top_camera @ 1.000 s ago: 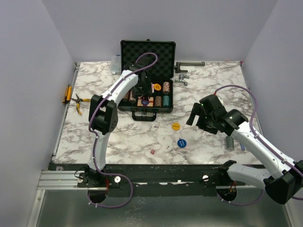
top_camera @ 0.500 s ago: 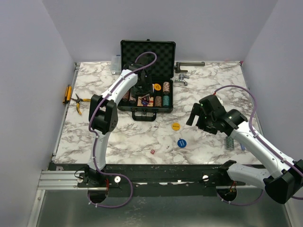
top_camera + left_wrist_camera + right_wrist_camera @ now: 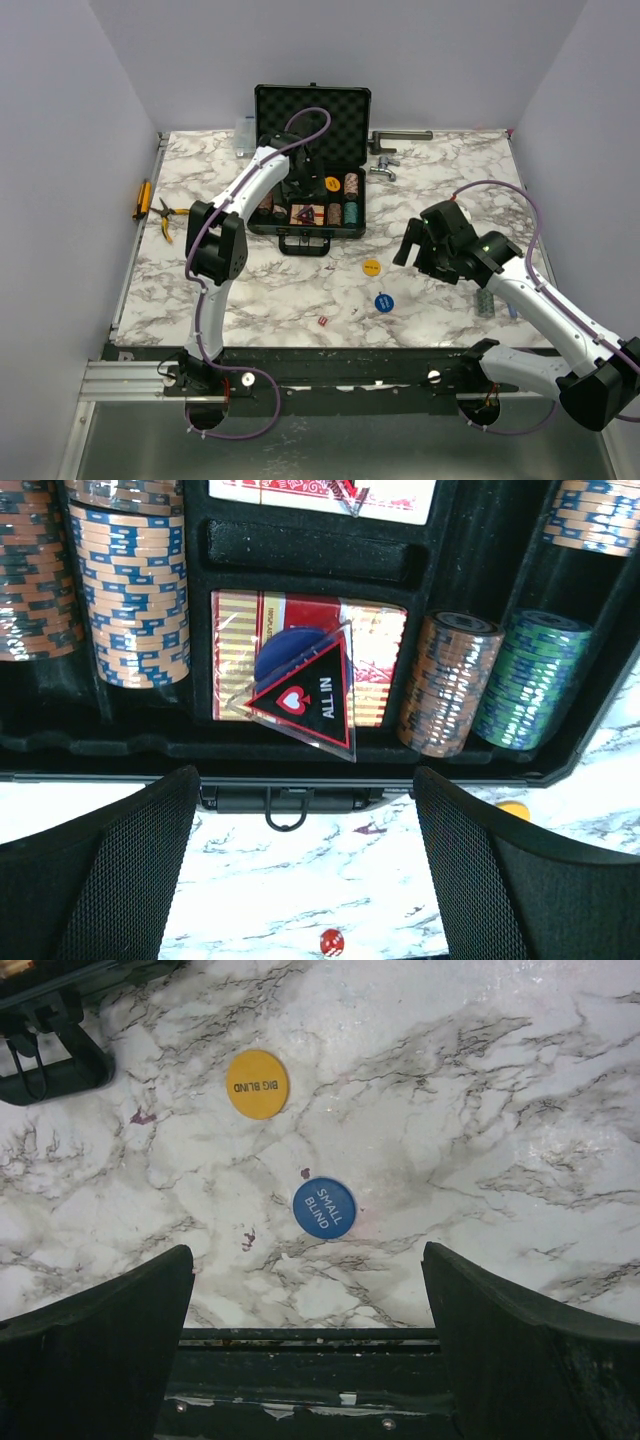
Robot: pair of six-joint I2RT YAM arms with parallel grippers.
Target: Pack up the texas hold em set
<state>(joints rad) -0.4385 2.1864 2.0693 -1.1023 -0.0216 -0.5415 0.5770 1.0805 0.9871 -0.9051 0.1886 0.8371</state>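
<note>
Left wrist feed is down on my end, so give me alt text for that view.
The open, empty left gripper hangs over the case's front edge; just beyond, a black triangular ALL IN marker lies on a dark blue disc atop a card deck. Left of it stand brown chip stacks; right, a brown stack and a teal stack.

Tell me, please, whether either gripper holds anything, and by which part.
Nothing: the left gripper stands open over the case, the right gripper open over the table.
</note>
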